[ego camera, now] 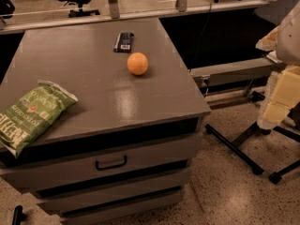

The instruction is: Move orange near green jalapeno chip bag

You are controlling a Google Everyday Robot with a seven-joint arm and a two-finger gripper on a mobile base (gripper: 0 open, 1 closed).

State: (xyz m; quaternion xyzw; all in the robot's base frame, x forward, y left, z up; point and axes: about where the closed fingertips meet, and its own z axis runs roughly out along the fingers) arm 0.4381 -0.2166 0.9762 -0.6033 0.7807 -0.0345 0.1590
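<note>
End effector: hanging off the right side of the cabinet, out over the floor and well apart from everything on the tabletop. It is showing only as pale yellow-white blocks at the edge of the view. It is fully open, and I am seeing nothing held in it.

Nearest thing inward is the orange. It is sitting right of centre on the far half of the tabletop, with nothing touching it. A small dark packet is lying flat beyond it toward the far edge, near but apart.

Farthest from me is the chip bag. It is lying flat at the near left corner, its lower end hanging over the front edge above the drawers. It is well apart from the orange, with bare grey surface between them.

Handling, as I am judging it:
- The orange is looking firm, smooth and light.
- Being round, it is likely to roll if nudged, or to squirt out of a shallow pinch.
- I am favouring a descent from above, closing across its widest middle with moderate pressure.
- It wants setting down gently beside the bag's right side so it is not rolling off.
- The bag is looking soft and crinkled, and a bump could slide it over the edge.

The move is not yet begun. The reach comes first.
</note>
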